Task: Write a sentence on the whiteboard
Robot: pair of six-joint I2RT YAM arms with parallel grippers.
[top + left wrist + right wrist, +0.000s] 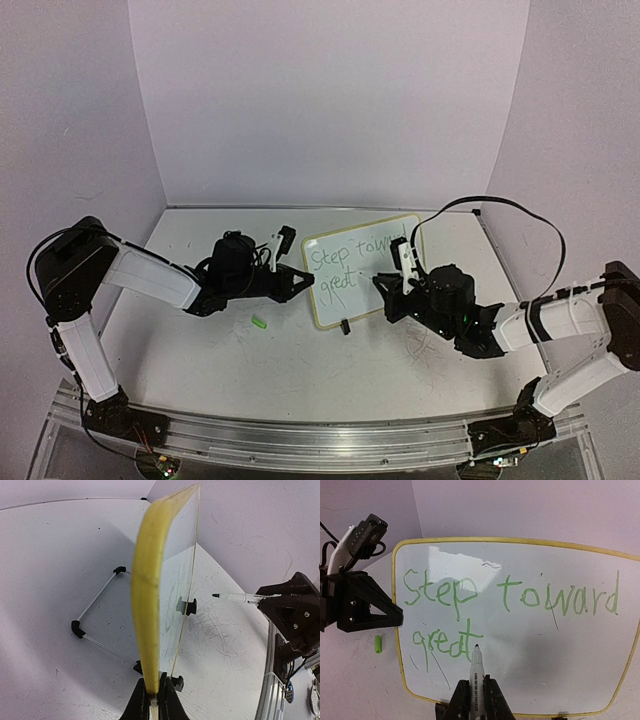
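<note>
While both wrist views cut their own fingers off at the bottom edge, I can see enough. The right gripper (476,682) has its fingers (459,701) pressed in on the barrel of a marker (476,666). The left gripper (151,696) pinches the rim of the whiteboard (147,595) at bottom centre of its frame.

From the left wrist the board is edge-on, so I can read nothing on it. From the top view the writing is small, and the right gripper (385,285) is to the right of the second line. The right wrist view loses the board's top right corner past the frame.

Just above the right fingers, the marker's tip sits at the foot of the last "t" in the sentence (442,594). It is green lettering reading "Step toward" with "great" beneath, filling the middle of that frame. I cannot tell whether the tip touches the surface.

Further out, the wire stand (76,628) spreads behind the board at centre left. A small green cap (378,643) lies on the table (250,370), left of the board and below the left gripper (308,282).
</note>
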